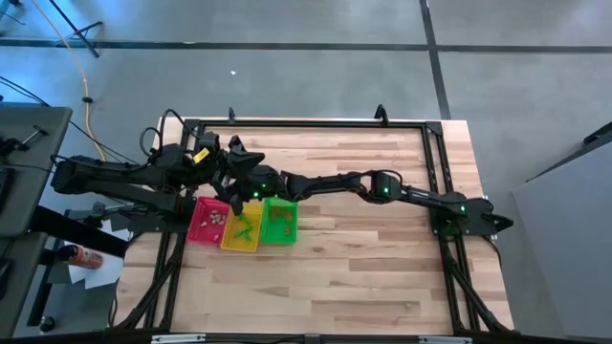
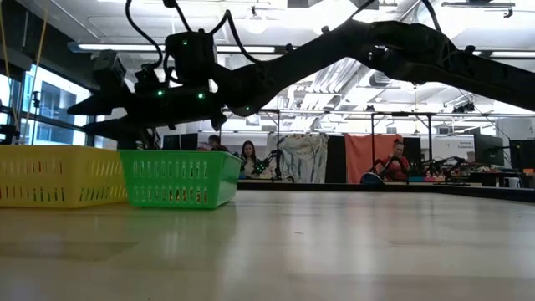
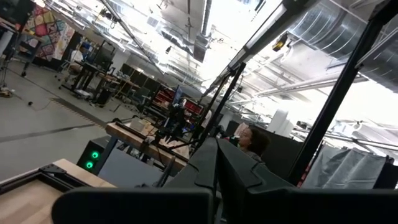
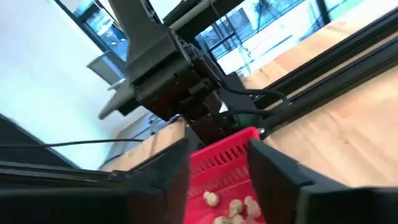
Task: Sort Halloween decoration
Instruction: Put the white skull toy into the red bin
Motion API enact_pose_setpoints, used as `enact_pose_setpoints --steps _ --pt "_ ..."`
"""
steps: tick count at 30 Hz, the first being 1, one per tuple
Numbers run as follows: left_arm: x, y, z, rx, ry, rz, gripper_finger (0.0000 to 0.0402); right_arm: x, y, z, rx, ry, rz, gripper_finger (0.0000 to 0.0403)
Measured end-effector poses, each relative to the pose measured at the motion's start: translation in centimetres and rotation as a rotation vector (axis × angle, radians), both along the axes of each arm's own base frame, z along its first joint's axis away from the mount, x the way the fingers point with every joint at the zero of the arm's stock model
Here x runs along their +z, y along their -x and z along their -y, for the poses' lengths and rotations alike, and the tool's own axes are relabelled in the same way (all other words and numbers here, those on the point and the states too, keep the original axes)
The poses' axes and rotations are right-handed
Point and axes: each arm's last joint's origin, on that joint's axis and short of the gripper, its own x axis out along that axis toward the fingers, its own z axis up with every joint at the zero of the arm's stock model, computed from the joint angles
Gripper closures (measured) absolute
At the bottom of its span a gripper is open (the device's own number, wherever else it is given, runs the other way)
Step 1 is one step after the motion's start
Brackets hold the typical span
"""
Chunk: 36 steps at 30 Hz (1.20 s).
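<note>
Three small trays stand side by side left of the table's middle: red (image 1: 206,222), yellow (image 1: 241,229) and green (image 1: 279,220). Tiny Halloween decoration pieces lie in them: pale ones in the red tray (image 4: 233,208), and small pieces in the yellow (image 1: 245,227) and green (image 1: 281,224) trays. My right gripper (image 4: 217,171) reaches across the table and hovers open above the far side of the red tray (image 4: 221,155), with nothing between its fingers. My left gripper (image 3: 217,168) is shut and raised high above the table, pointing up and away from the trays.
A black frame (image 1: 435,153) runs along the table's far, left and right edges. Bare wood lies to the right of and nearer than the trays. In the low view the yellow (image 2: 58,176) and green (image 2: 175,178) trays stand at the left, with people at desks far behind.
</note>
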Motion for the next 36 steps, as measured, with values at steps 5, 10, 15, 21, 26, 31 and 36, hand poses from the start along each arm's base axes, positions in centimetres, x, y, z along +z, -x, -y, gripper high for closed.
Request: enact_pose_setpoints --steps 5,10,15,21,26,31,36 --pt "0.0 0.0 0.0 0.0 0.0 0.0 0.0402 0.2 0.1 0.8 0.045 -0.044 -0.001 0.0352" --pt "0.0 0.0 0.0 0.0 0.0 -0.001 0.0401 2.1 0.6 1.8 0.081 -0.036 -0.024 0.0386" --pt "0.0 0.0 0.0 0.002 0.0 -0.004 0.0402 3.6 1.9 4.1 0.166 0.023 -0.169 0.04" --pt "0.0 0.0 0.0 0.007 -0.002 0.001 0.0402 6.0 4.3 5.4 0.282 0.126 -0.354 0.0401" --pt "0.0 0.0 0.0 0.007 0.003 -0.002 0.0401 6.6 7.1 5.2 0.396 0.22 -0.593 0.0402" --pt "-0.1 0.0 0.0 0.006 0.005 -0.006 0.0401 6.4 9.2 4.6 0.521 0.273 -0.753 0.0402" --pt "-0.2 -0.1 0.0 -0.01 0.045 -0.006 0.0402 5.8 10.6 3.3 0.651 0.285 -0.874 0.0403"
